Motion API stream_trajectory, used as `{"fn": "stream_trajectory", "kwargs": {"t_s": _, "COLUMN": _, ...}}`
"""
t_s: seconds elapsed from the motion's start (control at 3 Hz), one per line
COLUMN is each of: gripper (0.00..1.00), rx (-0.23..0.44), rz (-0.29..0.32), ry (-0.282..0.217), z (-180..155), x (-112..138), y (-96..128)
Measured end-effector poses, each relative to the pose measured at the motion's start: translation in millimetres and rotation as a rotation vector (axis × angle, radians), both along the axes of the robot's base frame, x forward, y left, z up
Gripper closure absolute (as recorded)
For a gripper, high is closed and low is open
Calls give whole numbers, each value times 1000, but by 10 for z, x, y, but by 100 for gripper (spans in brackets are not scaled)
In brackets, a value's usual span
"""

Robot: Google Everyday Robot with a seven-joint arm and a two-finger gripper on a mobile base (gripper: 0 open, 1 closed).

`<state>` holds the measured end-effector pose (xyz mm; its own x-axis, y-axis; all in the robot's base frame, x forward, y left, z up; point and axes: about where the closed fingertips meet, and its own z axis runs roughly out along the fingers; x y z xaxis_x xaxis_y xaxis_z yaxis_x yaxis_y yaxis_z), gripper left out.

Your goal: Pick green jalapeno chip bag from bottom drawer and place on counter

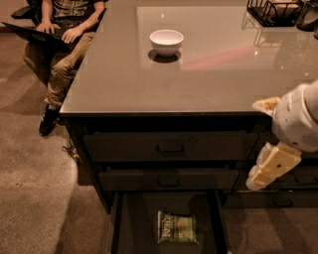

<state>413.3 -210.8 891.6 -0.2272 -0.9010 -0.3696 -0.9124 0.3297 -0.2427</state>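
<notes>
Dimly lit, the room holds a dark island cabinet whose glossy counter (124,79) fills the upper part of the view. The gripper (272,167) hangs beside the counter's near corner, just above its height and in front of the cabinet face, pale and angled downward. It is open, and nothing shows in its hold.

Below the gripper and across toward the cabinet's middle, the bottom drawer (133,223) stands pulled out. The green jalapeno chip bag (177,228) lies flat on the drawer's dark floor, apart from both side walls.

This looks like the first step: the reach toward the bag, with the pick not yet begun. The next move calls for going down and across, over the drawer wall nearest the gripper, then descending onto the bag from above. As the bag lies flat, the grasp will probably have to pinch the crinkly foil at its top.

The 2 closed drawers (170,147) sit directly above the open drawer's back, so the approach needs to stay out in front of them. The side walls limit sideways room.

Beside the gripper, the counter's near stretch offers wide space for setting down. A white bowl (166,41) sits farther back and across, and a wire basket (271,11) stands at the far corner. A seated person (64,49) is well apart.
</notes>
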Motion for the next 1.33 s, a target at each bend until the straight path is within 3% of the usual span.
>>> {"fn": "stream_trajectory", "kwargs": {"t_s": 0.33, "gripper": 0, "rx": 150, "rz": -14, "ry": 13, "z": -683, "x": -38, "y": 73}}
{"fn": "stream_trajectory", "kwargs": {"t_s": 0.67, "gripper": 0, "rx": 217, "rz": -36, "ry": -18, "z": -727, "x": 37, "y": 137}}
{"fn": "stream_trajectory", "kwargs": {"t_s": 1.33, "gripper": 0, "rx": 239, "rz": -64, "ry": 22, "z": -972, "x": 41, "y": 48}}
